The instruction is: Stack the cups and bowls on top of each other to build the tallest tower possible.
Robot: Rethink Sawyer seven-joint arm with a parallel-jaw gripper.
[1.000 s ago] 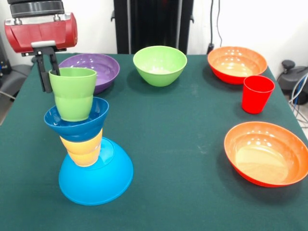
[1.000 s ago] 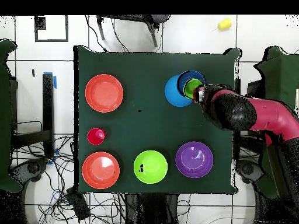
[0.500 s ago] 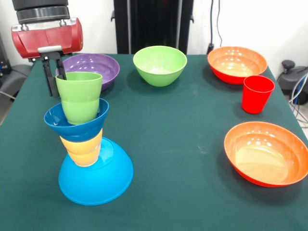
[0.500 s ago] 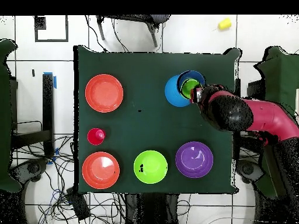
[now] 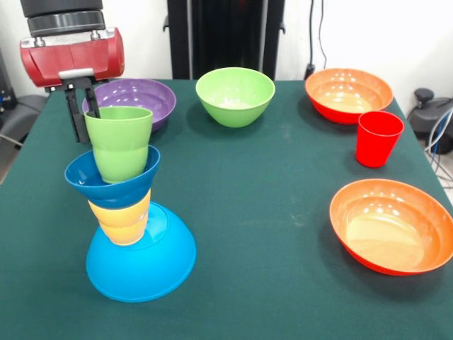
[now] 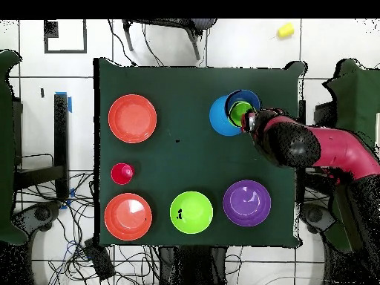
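Front view: you see the tower (image 5: 131,234) at 8 o'clock, with the green cup (image 5: 118,143) on top. The gripper (image 5: 83,108) pinches its rim at 10 o'clock. Glossy, light, likely slippery.
Overhead view: tower at 1 o'clock; the red cup (image 6: 122,174) is free, so grasp its rim.

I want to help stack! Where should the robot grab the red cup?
Probably by its rim, coming straight down from above. The red cup stands upright, mouth open, so one finger could slip inside and one outside. It stands apart from the orange bowls on either side.
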